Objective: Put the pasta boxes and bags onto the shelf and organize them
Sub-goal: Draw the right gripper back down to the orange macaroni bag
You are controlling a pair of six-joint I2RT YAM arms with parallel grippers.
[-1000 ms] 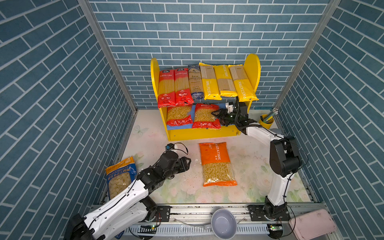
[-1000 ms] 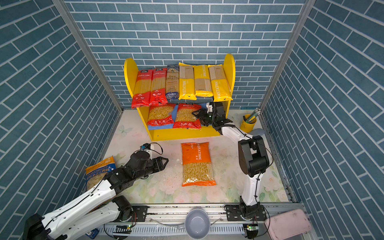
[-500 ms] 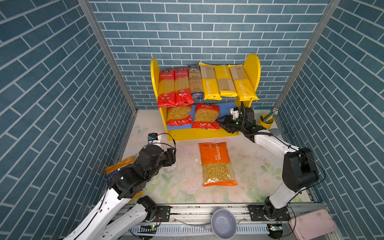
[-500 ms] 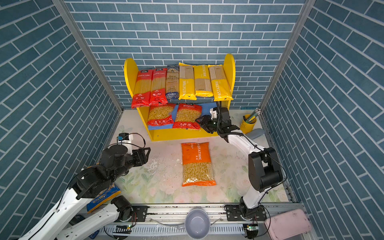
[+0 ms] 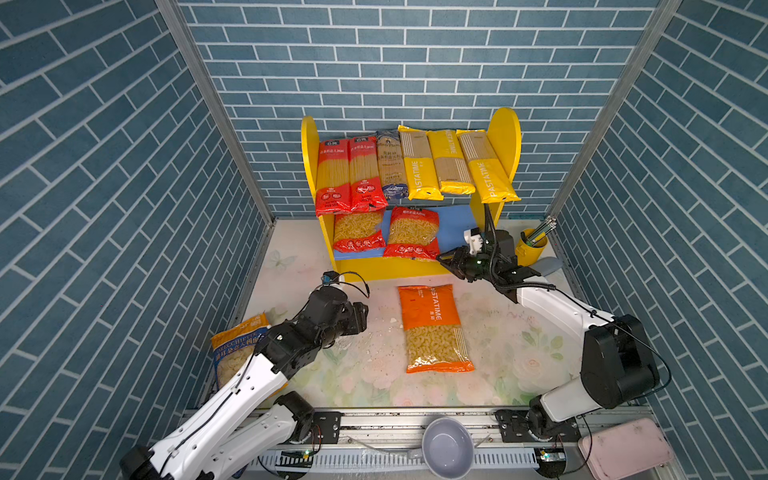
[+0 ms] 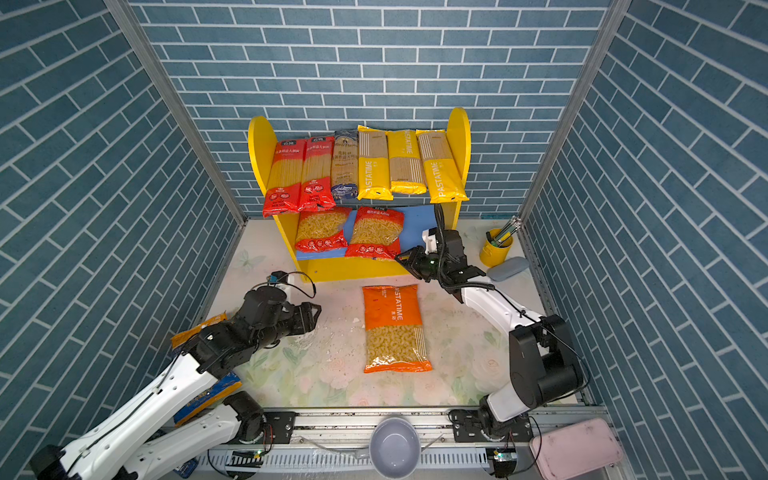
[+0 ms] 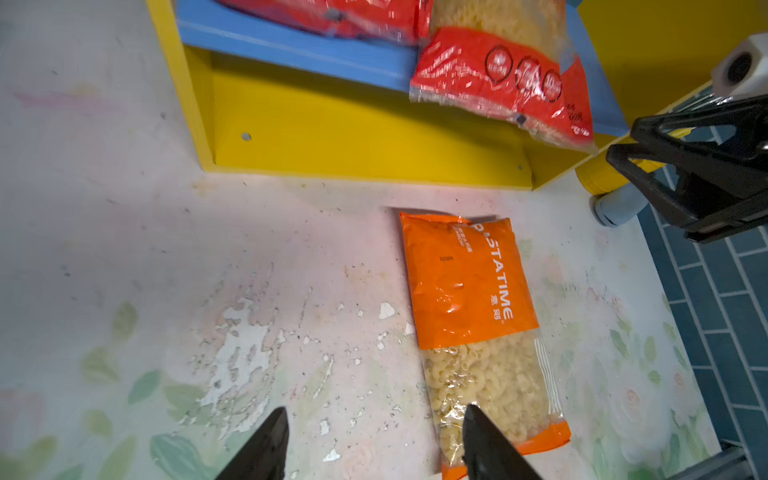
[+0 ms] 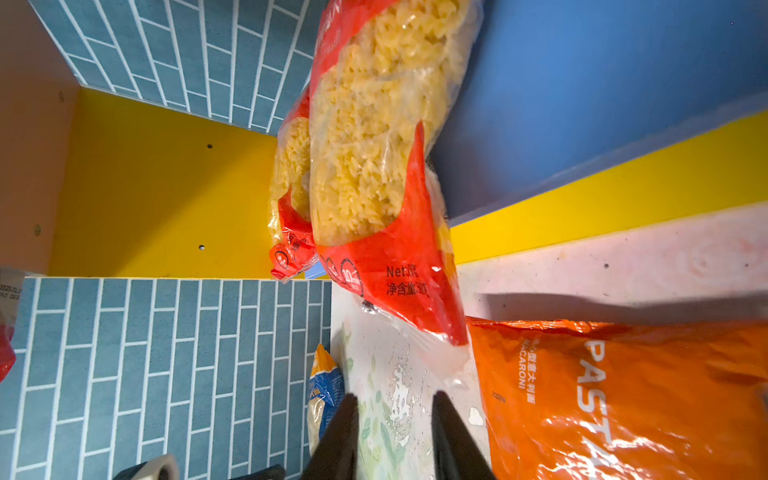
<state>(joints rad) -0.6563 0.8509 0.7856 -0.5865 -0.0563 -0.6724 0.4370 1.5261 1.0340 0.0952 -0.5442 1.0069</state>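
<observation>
I see the shelf [image 5: 505, 137] at the back of the tabletop [image 5: 365, 365], against the blue brick wall. It has two yellow round-topped sides, a blue lower board and a yellow strip at the bottom.

On the top board I count six long packs lying side by side: two red spaghetti packs [image 5: 332, 178], one dark-blue pack [image 5: 390, 166] and three yellow packs [image 5: 417, 166]. Their front ends hang over the edge. On the blue board I count two red short-pasta bags [image 5: 411, 232] with clear windows. The right part of that board is bare.

One orange bag [image 5: 432, 326] lies flat on the tabletop just in front of the shelf. Its top half is orange and its bottom half is clear, with little curly pasta inside. One blue-orange bag [image 5: 232, 353] lies by the left wall, partly under my left arm. That makes ten packs.

My left fingers [image 7: 370, 444] are spread apart above the tabletop, next to the orange bag, and hold nothing. My right fingers [image 8: 392, 436] are near the right red bag's front corner with only a narrow gap between them, and they hold nothing
</observation>
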